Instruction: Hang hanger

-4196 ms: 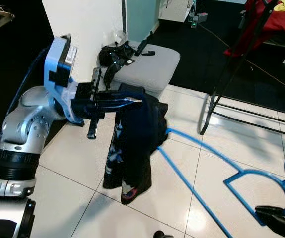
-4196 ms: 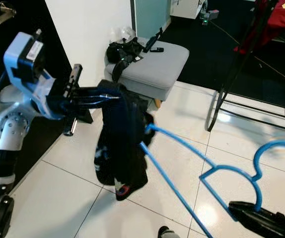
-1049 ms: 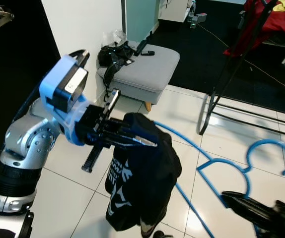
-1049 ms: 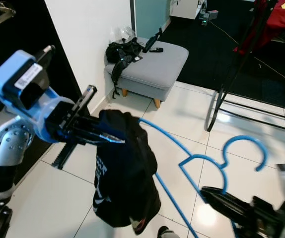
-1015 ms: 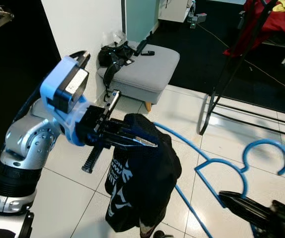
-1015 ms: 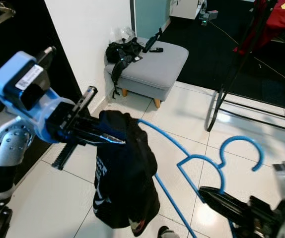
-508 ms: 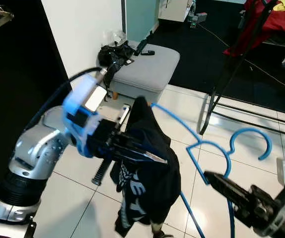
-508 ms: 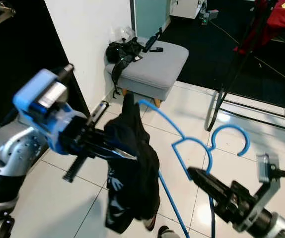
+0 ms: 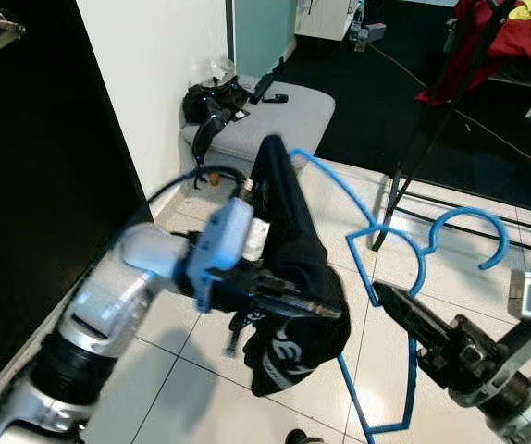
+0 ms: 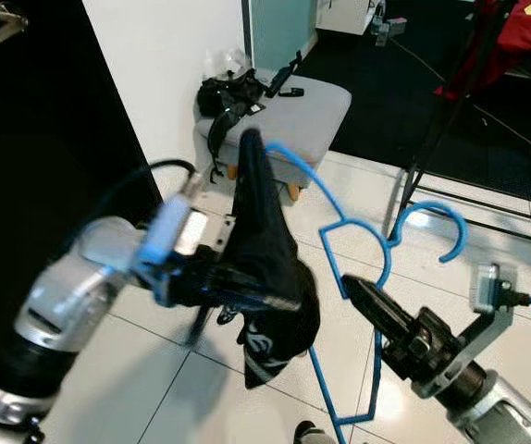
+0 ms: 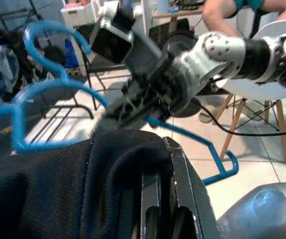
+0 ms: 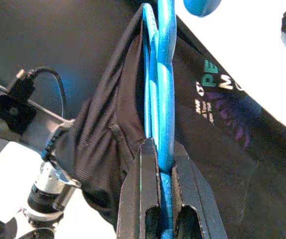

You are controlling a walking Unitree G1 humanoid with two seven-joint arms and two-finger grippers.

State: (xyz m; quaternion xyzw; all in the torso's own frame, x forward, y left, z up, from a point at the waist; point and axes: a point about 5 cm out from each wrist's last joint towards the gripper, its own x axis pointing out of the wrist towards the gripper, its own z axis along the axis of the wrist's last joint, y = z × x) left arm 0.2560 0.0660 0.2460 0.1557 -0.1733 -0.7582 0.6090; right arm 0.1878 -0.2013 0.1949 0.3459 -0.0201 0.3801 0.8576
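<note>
Blue hanger (image 9: 381, 268) upright above the floor, black garment (image 9: 293, 277) draped on one shoulder

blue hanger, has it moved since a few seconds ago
Yes. The blue hanger has been turned and shifted sideways in the air, and its tip now overlaps the grey footstool.

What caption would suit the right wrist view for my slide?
Right gripper clamps the blue hanger, whose arm runs into the black garment held by the left gripper.
</note>
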